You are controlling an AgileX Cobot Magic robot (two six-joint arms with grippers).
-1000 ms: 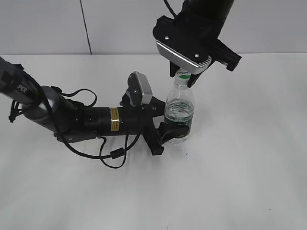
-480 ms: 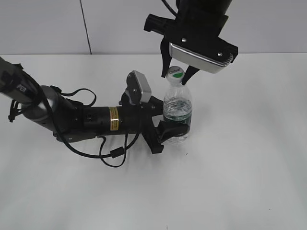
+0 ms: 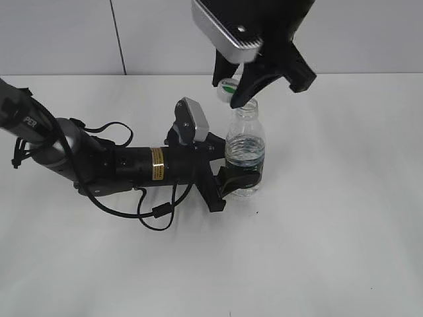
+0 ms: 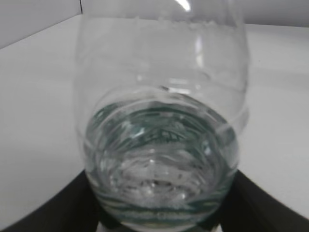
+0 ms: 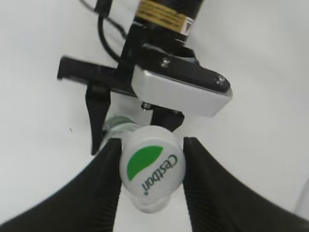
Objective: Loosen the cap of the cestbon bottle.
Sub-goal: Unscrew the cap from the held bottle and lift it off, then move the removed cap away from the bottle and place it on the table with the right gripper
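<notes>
While the small clear plastic water bottle stands upright near the middle of the plain white counter (image 3: 344, 238), its narrow neck is bare and open at the top. The small round white screw cap with a green patch on its top (image 3: 229, 86) is off the bottle, held in the air just above and to the left of the neck, apart from it. In the right wrist view the cap (image 5: 152, 169) shows its green patch and dark print, and the two dark fingers (image 5: 104, 193) of the right pincer (image 3: 232, 91) press against its sides, so this pincer is clamped on the cap. The right arm comes down from the top edge of the exterior view, its silver camera housing (image 3: 225, 26) tilted above the cap.

The left arm lies low along the counter from the left edge, with a black cable (image 3: 155, 214) looping beside it. Its left pincer (image 3: 239, 178) wraps the lower body of the bottle, closed around it; the left wrist view shows the bottle (image 4: 161, 145) filling the frame, with dark pincer fingers (image 4: 260, 203) at either lower side.

To the right of the bottle and toward the near edge the counter surface shows wide open room. Behind, the counter's far edge meets a pale grey wall (image 3: 66, 33).
</notes>
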